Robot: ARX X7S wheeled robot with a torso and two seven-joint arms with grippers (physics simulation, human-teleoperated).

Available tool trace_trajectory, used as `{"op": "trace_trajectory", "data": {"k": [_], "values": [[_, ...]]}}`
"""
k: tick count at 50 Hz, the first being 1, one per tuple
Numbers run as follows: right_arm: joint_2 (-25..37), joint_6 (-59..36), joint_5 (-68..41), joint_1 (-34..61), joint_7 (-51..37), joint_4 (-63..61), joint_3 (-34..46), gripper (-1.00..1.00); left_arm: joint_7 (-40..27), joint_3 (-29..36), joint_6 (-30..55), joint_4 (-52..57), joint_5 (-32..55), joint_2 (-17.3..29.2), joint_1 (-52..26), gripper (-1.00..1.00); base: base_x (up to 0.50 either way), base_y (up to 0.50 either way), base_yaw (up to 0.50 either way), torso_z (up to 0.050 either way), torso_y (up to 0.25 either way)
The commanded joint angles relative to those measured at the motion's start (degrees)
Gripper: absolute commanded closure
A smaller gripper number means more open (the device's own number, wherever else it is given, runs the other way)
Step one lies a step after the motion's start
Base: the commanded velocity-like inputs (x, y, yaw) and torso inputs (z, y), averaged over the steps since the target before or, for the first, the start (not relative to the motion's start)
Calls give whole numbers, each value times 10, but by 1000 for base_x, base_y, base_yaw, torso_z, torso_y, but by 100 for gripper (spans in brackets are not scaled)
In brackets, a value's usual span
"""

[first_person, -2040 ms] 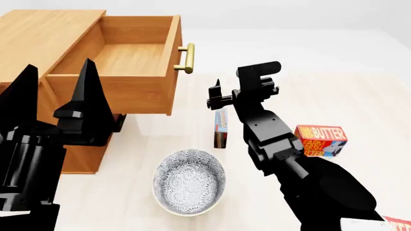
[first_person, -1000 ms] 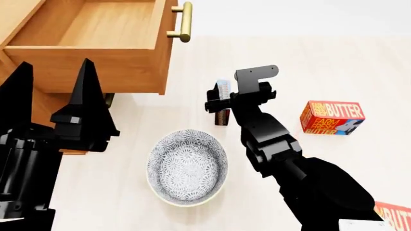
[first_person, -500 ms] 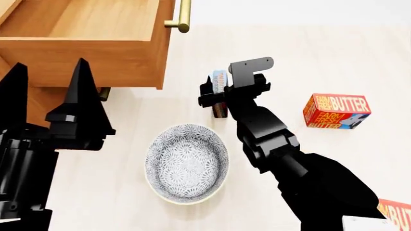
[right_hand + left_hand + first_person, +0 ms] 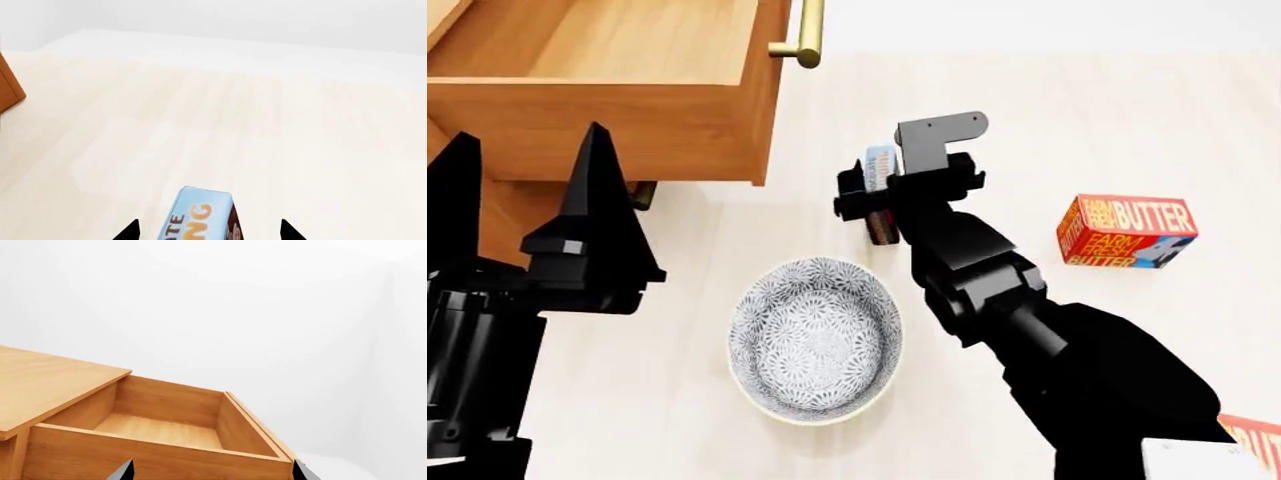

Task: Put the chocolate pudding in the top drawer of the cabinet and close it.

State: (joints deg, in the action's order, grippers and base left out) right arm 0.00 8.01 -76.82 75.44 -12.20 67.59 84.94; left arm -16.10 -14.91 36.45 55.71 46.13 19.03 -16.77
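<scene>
1. The right gripper is at the chocolate pudding, which stands on edge on the counter, in front of the cabinet.
2. In the right wrist view its jaws are spread, one tip on each side of the chocolate pudding; I cannot tell if they touch it.
3. The left gripper points up beside the top drawer, its jaws spread wide and holding nothing.
4. The top drawer is pulled out and open.
5. A patterned bowl and a butter box sit on the counter nearby.
</scene>
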Motion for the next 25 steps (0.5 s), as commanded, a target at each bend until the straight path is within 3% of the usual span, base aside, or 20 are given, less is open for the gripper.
{"op": "trace_trajectory", "data": {"k": [1,25], "values": [[0,-64,-61,5,-44,8,38,-100,-4,8,-5,-3,-4,4,1,-100,0,0,0,0,0],[0,-100,-64,28,-39,-3,40,-100,-7,24,-21,-16,-20,7,0,-100,0,0,-1,0,-2]]}}
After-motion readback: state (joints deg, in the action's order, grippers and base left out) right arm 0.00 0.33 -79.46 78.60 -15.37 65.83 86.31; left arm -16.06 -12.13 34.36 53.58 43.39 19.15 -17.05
